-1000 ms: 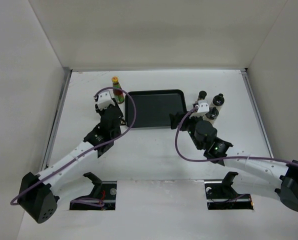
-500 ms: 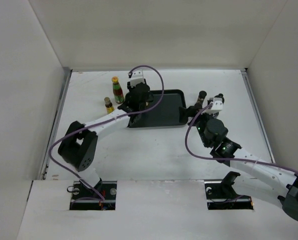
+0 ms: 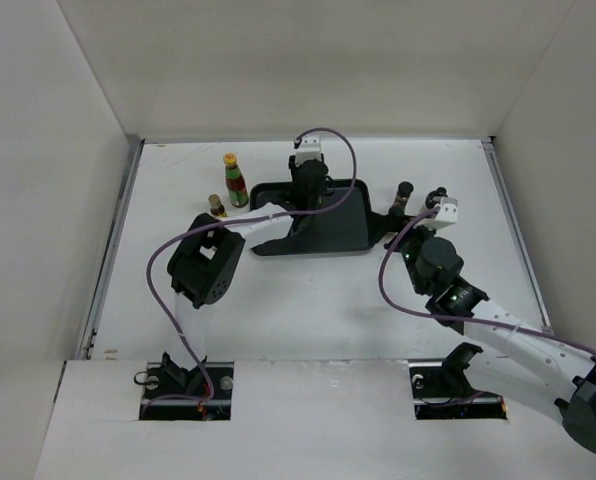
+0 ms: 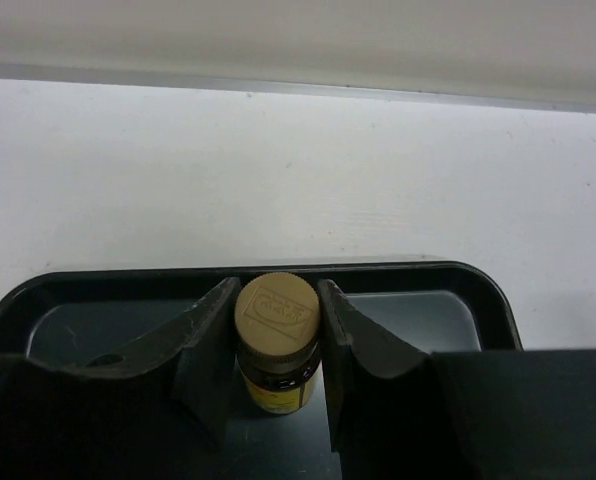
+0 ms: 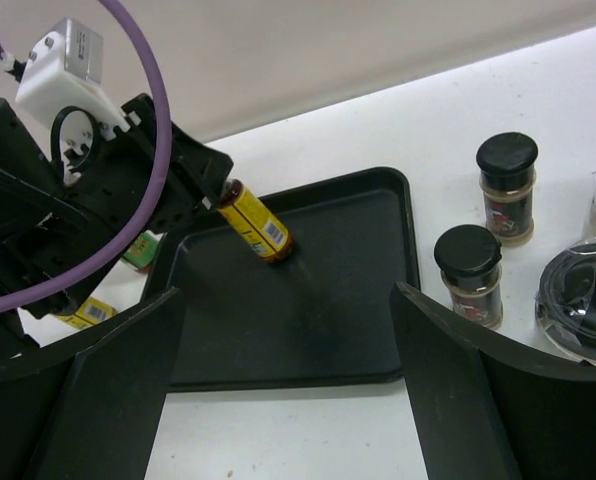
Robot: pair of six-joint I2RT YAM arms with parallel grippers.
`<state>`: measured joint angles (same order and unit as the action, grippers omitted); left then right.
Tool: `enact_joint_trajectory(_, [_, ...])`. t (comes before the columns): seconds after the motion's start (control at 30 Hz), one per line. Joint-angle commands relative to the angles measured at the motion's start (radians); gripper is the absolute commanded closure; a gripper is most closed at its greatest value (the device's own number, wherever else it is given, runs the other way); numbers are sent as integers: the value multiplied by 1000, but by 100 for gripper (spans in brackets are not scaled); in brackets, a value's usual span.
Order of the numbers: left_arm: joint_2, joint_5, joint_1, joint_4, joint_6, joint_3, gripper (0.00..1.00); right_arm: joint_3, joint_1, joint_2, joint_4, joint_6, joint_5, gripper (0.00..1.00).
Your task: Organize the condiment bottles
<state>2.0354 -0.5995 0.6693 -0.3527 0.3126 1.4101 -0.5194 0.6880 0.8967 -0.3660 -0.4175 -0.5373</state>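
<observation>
Tray [image 3: 346,228], flat, black and round-cornered, lay near the far middle of the matt white table [image 3: 308,300] in the top view. The left gripper [image 3: 309,192] hung over its far part, the wrist hiding what it held. A green-and-red bottle [image 3: 235,180] and a small amber bottle [image 3: 217,205] stood upright left of the tray, apart from its rim. A dark-capped bottle [image 3: 405,190] stood to the right, near the right gripper [image 3: 393,215].

In the left wrist view, the black fingers [image 4: 210,345] were clamped on a yellow-labelled bottle [image 4: 277,385] just under its round tan cap. It hung over the glossy tray floor, with the raised far rim close ahead.

In the right wrist view, that bottle leaned, its base at the tray floor; whether it touched could not be told. The right jaws stood wide apart by the tray's right edge. A pale-bodied bottle [image 5: 583,300] sat at the right edge.
</observation>
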Motion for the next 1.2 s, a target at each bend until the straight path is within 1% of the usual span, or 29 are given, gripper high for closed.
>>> enact_joint_trajectory(0.0, [-3,1,12,-118,-43,52,69,-1,-3,2,-22,-15,19,10])
enact_joint_trajectory(0.07, [0,1,16,-124,-50,44,59,1,-3,4,-22,-15,19,10])
enact_joint_trajectory(0.2, [-32,1,23,-124,-50,17,34,1,-5,4,-24,-15,19,10])
enact_joint_trajectory(0.27, [-75,-5,25,-117,-55,-3,27,2,-5,1,-24,-15,19,10])
enact_joint_trajectory(0.33, [-136,-8,25,-109,-61,-26,22,2,-6,-4,-22,-15,19,10])
enact_joint_trajectory(0.43, [-236,-6,5,-85,-66,-63,20,2,-8,-5,-19,-15,19,9])
enact_joint_trajectory(0.5, [-296,-3,-24,-37,-63,-83,21,2,-8,-10,-19,-15,19,9])
enact_joint_trajectory(0.63, [-360,-2,-118,136,-52,-74,21,-1,-3,-1,-19,-15,22,7])
enact_joint_trajectory(0.7, [-376,-5,-168,188,-40,-76,23,-7,-3,22,-19,-15,34,6])
enact_joint_trajectory(0.77, [-392,3,-214,207,-26,-89,25,-16,-2,42,-19,-15,45,5])
enact_joint_trajectory(0.9, [-415,-3,-262,196,-17,-120,28,-24,-2,65,-19,-14,57,3])
enact_joint_trajectory(0.97, [-409,-6,-283,205,-9,-123,31,-25,-2,70,-19,-12,59,2])
enact_joint_trajectory(1.07, [-399,-2,-313,199,9,-138,32,-25,-2,74,-19,-12,59,2])
enact_joint_trajectory(1.17, [-356,6,-336,215,19,-116,33,-27,-2,77,-19,-12,59,1])
